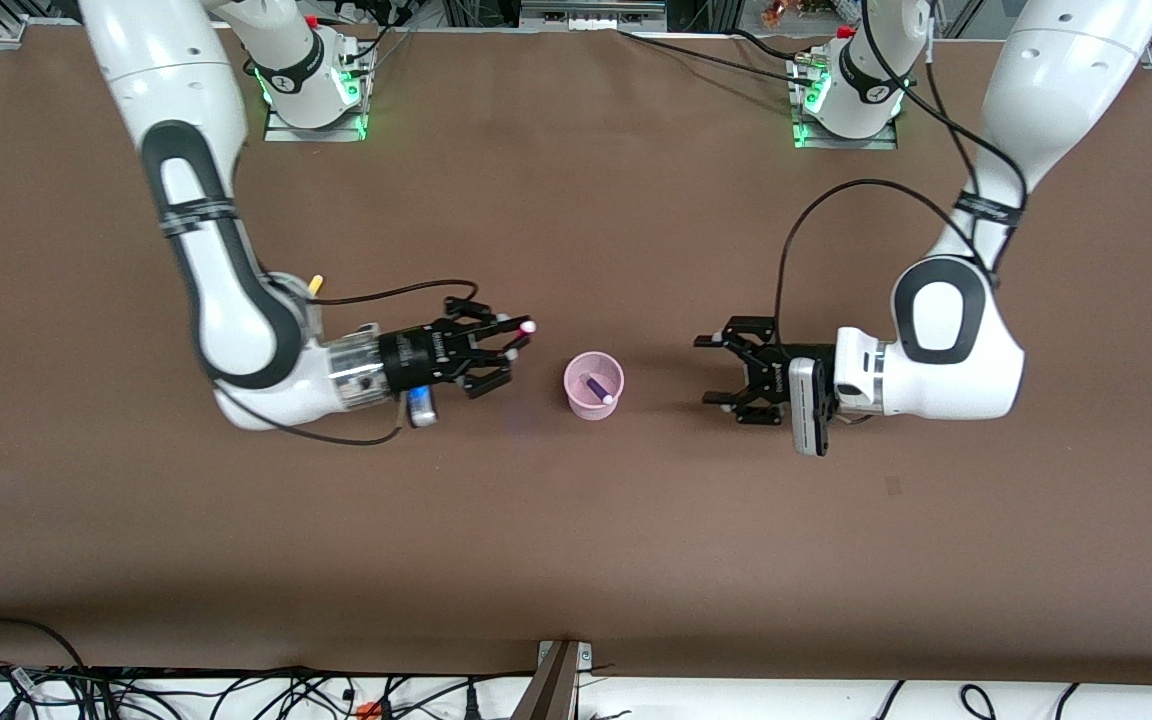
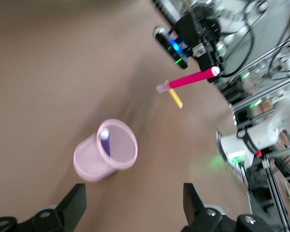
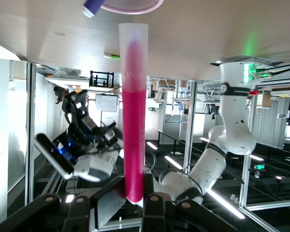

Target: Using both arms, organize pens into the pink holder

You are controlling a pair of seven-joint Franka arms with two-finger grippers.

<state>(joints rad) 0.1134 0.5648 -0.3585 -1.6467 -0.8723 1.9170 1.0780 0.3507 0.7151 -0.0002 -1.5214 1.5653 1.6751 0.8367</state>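
magenta pen (image 1: 519, 333) clamped in right gripper (image 1: 496, 352) beside pink holder (image 1: 593, 386); left gripper (image 1: 721, 370) spread wide.

My right arm hides most of the yellow pen (image 1: 315, 284), only its tip showing. My right wrist view cuts the pink holder (image 3: 133, 6) and the purple pen (image 3: 93, 7) at the picture's edge. The green pen (image 3: 111, 56) there is a mere sliver.
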